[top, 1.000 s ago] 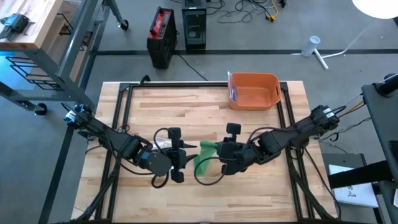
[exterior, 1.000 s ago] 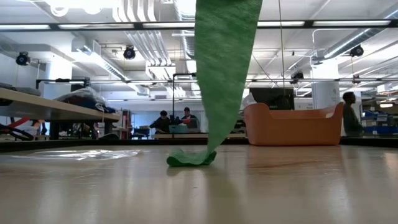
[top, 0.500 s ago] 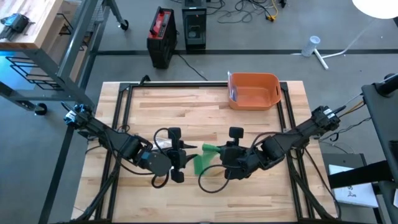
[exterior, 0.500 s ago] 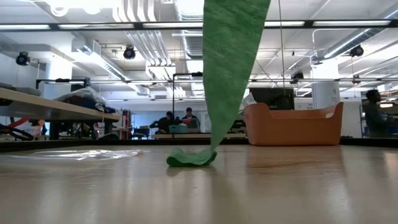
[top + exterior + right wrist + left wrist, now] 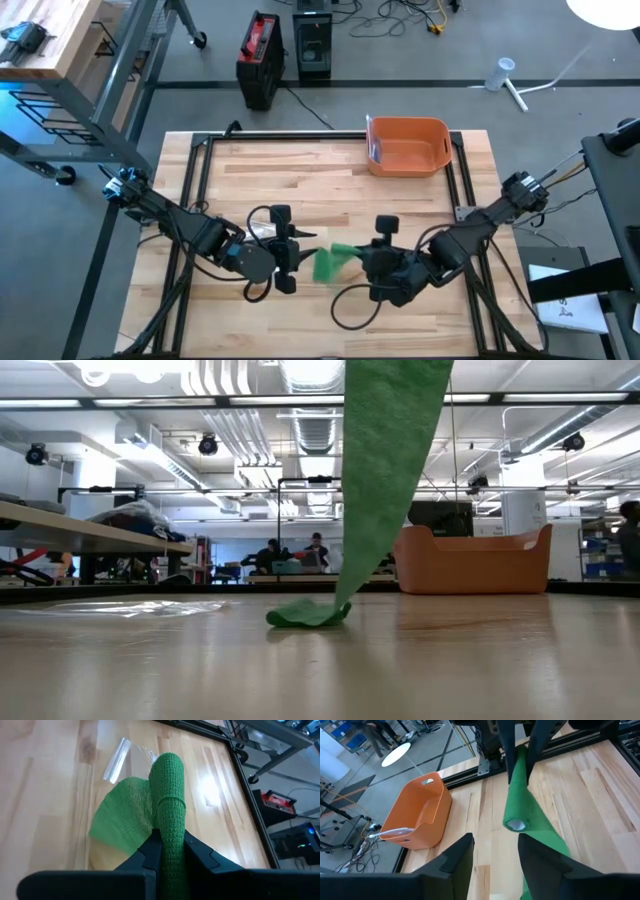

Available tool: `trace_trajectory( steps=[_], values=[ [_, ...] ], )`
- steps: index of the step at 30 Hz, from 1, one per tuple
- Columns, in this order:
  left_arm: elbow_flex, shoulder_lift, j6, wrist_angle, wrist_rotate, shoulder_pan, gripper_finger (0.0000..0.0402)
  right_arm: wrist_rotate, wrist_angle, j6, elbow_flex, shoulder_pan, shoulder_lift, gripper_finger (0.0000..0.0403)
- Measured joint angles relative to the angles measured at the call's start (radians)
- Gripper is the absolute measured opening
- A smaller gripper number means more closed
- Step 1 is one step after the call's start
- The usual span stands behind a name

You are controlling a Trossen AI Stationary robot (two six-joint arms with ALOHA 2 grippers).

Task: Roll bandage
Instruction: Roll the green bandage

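My right tool (image 5: pixel 366 258) is clamped on the rolled end of the green bandage (image 5: pixel 328 262), holding it above the counter (image 5: pixel 420 200) so the loose strip hangs down to a small heap on the wood (that slack lets it wind without dragging). My left tool (image 5: pixel 292 250) waits just beside the strip with its fingers (image 5: pixel 451 862) apart, gripping nothing. The orange bin (image 5: pixel 408 146) sits well apart at the far edge.

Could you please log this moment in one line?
right hand: grips bandage | left hand: open, near roll | tail on table
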Motion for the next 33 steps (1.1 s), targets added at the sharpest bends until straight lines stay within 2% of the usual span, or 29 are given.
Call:
trace_trajectory(
  steps=[14,21,26,33],
  values=[
    [0.0,0.0,0.0,0.003,0.0,0.0,0.0167,0.002,0.044,0.026,0.0,0.074,-0.003,0.0043],
    [0.0,0.0,0.0,0.006,0.0,0.0,0.0158,-0.007,0.106,0.02,-0.008,0.084,-0.001,0.0043],
    [0.0,0.0,0.0,0.006,0.0,0.0,0.0147,0.049,0.107,-0.003,-0.008,0.095,0.0,0.0043],
    [0.0,0.0,0.0,0.007,0.0,0.0,0.0131,0.124,0.122,-0.138,-0.026,0.118,0.0,0.0043]
  ],
)
